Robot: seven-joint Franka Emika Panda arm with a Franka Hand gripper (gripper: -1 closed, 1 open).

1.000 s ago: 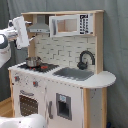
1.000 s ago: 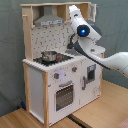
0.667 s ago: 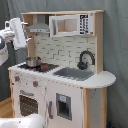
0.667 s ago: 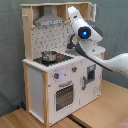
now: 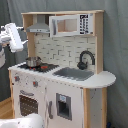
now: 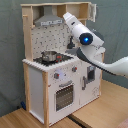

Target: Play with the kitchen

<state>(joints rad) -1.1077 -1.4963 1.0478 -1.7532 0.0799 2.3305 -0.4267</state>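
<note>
Kitchen (image 5: 62, 75) fills both exterior views: a white and light-wood toy unit with a grey hood (image 5: 39, 26) up top, standing on a wooden floor (image 6: 95, 117) before a grey curtain (image 5: 117, 45). You get its front and sink side from the first exterior view: a black faucet (image 5: 85, 59) arches over the grey sink (image 5: 74, 73), a microwave-style cabinet (image 5: 71, 24) sits beside the hood, and the rounded counter end (image 5: 102, 80) juts toward the first exterior view's right. The second exterior view gives you the stove corner instead, with the oven door (image 6: 63, 96) and two knobs (image 6: 56, 76) facing the camera, while the arm (image 6: 87, 42) covers the sink side.

A small metal pot (image 5: 33, 61) stands on the black stove (image 5: 37, 66) in both exterior views, near the back wall.

The arm's white links reach in from the second exterior view's right, a blue light (image 6: 86, 38) glowing on one joint; the upper part rises in front of the cabinet, above the counter. In the first exterior view you see the gripper at the left edge, beside the hood and apart from the pot, and another white piece of the arm at the bottom left. The gripper's two fingers are spread open.

Dark markings on the microwave panel cannot be read.

Open room lies above the stove and sink, under the hood.
</note>
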